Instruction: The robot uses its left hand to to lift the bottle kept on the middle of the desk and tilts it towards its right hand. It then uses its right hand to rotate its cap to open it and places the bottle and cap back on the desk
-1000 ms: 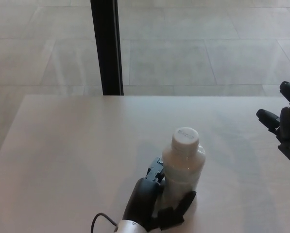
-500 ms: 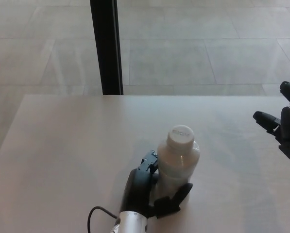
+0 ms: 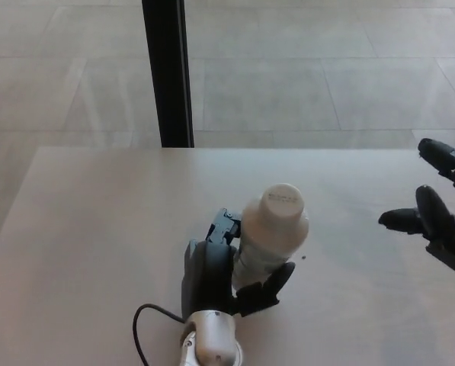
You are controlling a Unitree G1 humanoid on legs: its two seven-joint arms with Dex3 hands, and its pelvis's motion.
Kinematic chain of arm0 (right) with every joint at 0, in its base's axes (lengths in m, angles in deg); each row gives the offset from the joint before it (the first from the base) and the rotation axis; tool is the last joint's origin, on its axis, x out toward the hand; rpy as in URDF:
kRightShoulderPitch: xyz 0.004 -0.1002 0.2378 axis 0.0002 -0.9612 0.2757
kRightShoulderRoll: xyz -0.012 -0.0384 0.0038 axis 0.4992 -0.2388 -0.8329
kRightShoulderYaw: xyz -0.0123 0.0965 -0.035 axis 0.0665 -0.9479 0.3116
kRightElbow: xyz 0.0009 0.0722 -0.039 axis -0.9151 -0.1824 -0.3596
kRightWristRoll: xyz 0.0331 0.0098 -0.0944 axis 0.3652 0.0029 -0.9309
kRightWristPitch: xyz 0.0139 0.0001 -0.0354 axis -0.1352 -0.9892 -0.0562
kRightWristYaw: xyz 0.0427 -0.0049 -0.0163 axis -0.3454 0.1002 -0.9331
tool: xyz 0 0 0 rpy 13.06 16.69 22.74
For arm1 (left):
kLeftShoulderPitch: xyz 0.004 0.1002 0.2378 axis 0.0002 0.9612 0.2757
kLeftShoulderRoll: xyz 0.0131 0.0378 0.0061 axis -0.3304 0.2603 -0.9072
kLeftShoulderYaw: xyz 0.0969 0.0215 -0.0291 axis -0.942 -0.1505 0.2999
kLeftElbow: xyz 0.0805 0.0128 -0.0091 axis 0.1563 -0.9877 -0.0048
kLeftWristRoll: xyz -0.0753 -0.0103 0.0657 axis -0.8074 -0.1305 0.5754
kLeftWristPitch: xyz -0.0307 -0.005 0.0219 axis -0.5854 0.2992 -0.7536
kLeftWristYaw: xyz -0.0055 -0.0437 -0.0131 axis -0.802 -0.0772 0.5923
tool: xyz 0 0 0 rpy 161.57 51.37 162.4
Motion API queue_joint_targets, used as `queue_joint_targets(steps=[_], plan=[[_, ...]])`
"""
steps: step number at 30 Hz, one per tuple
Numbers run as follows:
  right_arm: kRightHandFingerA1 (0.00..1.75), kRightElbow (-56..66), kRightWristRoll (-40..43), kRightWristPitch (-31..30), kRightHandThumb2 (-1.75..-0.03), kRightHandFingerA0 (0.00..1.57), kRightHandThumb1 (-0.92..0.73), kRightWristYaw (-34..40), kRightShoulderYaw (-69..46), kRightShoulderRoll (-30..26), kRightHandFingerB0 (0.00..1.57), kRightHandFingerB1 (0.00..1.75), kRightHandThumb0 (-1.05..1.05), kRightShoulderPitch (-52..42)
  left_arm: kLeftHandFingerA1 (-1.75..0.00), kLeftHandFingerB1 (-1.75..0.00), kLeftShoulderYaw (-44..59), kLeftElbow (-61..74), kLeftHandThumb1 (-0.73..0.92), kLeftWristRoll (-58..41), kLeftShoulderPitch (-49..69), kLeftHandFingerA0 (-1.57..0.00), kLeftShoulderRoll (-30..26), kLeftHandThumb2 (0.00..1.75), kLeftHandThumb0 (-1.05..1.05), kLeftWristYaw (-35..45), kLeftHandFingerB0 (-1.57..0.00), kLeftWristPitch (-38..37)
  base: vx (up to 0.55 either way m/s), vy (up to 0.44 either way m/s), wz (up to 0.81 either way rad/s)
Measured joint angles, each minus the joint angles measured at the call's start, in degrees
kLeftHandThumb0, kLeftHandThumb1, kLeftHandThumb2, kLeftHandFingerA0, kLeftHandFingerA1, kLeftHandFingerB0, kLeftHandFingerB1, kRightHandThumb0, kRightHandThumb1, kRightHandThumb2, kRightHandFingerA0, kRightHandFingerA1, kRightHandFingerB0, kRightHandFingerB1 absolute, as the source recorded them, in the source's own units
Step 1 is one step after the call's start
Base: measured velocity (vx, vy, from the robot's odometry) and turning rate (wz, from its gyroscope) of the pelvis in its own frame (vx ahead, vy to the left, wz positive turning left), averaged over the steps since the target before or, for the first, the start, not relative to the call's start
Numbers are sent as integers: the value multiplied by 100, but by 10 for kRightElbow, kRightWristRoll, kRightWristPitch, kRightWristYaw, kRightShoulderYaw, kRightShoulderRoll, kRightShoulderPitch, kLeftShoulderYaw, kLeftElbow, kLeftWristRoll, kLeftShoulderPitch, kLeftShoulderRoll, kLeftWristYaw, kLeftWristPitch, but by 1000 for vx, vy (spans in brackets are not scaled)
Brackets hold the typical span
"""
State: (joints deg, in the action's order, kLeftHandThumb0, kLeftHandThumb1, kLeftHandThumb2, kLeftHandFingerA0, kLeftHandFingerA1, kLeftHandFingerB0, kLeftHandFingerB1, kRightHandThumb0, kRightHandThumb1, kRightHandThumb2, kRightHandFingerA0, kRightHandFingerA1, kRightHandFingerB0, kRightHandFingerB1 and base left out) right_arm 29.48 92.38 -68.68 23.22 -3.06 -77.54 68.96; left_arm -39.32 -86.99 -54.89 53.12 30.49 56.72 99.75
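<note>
Bottle (image 3: pixel 269 236) now gripped by left hand (image 3: pixel 227 271), raised off the bench (image 3: pixel 97 229) versus a second ago. Cap (image 3: pixel 281 204) still on. Right hand (image 3: pixel 433 217), fingers spread and empty, brought closer to the bottle's right; uncapping judged next.

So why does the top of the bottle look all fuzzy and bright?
In the head view, the bottle and its cap are close to the camera and look soft, and pale light washes out the print on the cap. The left hand gripping it looks sharper; the right hand is slightly blurred too.
</note>
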Motion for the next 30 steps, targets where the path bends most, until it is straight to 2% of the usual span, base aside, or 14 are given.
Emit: queue_joint_targets(steps=[1, 2, 4, 5, 6, 7, 9, 10, 13, 19, 23, 26, 27, 30], plan=[[86, 3, -5, 1, -59, 85, -60, -2, 8, -2, 48, 37, -47, -3, -158, -92, -2, 10, 74, 7, -2, -70, -12, 77, 3, 4, -62, 7, 0, 0, 0], [86, 5, -9, 3, -58, 84, -61, -4, 15, -5, 50, 37, -47, -6, -153, -90, -4, 18, 74, 12, -3, -73, -24, 73, 4, 7, -70, 14, 0, 0, 0], [85, 7, -18, 6, -58, 81, -59, -6, 29, -10, 52, 37, -48, -14, -152, -91, -8, 36, 75, 25, -7, -72, -55, 71, 3, 18, -72, 31, 0, 0, 0], [85, 7, -19, 7, -58, 79, -59, -7, 31, -10, 51, 36, -49, -15, -170, -131, -9, 38, 68, 26, -8, -71, -59, 85, 6, 20, -71, 33, 0, 0, 0], [85, 11, -27, 9, -58, 79, -59, -8, 45, -13, 51, 36, -49, -20, -170, -131, -10, 53, 68, 33, -10, -71, -87, 85, 6, 32, -71, 44, 0, 0, 0], [82, 13, -33, 11, -59, 77, -60, -9, 54, -14, 51, 36, -53, -24, -145, -105, -10, 63, 68, 37, -11, -72, -107, 85, 3, 40, -72, 50, 0, 0, 0], [82, 18, -46, 16, -59, 77, -60, -10, 72, -18, 51, 36, -53, -33, -145, -105, -11, 81, 68, 45, -12, -72, -144, 85, 3, 56, -72, 63, 0, 0, 0], [81, 19, -51, 19, -59, 77, -61, -10, 80, -19, 50, 36, -52, -36, -173, -140, -11, 87, 67, 47, -12, -73, -157, 91, -2, 63, -67, 70, 0, 0, 0], [90, 23, -71, 30, -58, 77, -59, -11, 105, -25, 51, 36, -54, -46, -175, -151, -14, 107, 59, 55, -12, -78, -200, 102, 0, 86, -72, 86, 0, 0, 0], [91, 27, -113, 49, -59, 77, -60, -8, 150, -36, 54, 37, -58, -52, -175, -143, -36, 143, 59, 71, -12, -82, -257, 111, 0, 133, -74, 122, 0, 0, 0], [91, 29, -148, 58, -59, 77, -59, 0, 177, -38, 53, 37, -56, -51, -175, -154, -50, 151, 57, 78, -12, -81, -270, 109, 0, 155, -72, 136, 0, 0, 0], [101, 29, -173, 62, -59, 83, -60, 7, 195, -38, 53, 37, -56, -48, -175, -136, -57, 158, 63, 84, -12, -79, -271, 104, -1, 168, -71, 150, 0, 0, 0], [102, 29, -180, 63, -59, 84, -60, 10, 200, -38, 52, 37, -55, -47, -160, -98, -60, 160, 66, 86, -12, -77, -270, 94, 1, 171, -71, 154, 0, 0, 0], [100, 26, -204, 67, -59, 85, -59, 19, 218, -36, 51, 37, -55, -42, -160, -108, -67, 166, 66, 91, -12, -77, -264, 95, 2, 180, -74, 165, 0, 0, 0]])
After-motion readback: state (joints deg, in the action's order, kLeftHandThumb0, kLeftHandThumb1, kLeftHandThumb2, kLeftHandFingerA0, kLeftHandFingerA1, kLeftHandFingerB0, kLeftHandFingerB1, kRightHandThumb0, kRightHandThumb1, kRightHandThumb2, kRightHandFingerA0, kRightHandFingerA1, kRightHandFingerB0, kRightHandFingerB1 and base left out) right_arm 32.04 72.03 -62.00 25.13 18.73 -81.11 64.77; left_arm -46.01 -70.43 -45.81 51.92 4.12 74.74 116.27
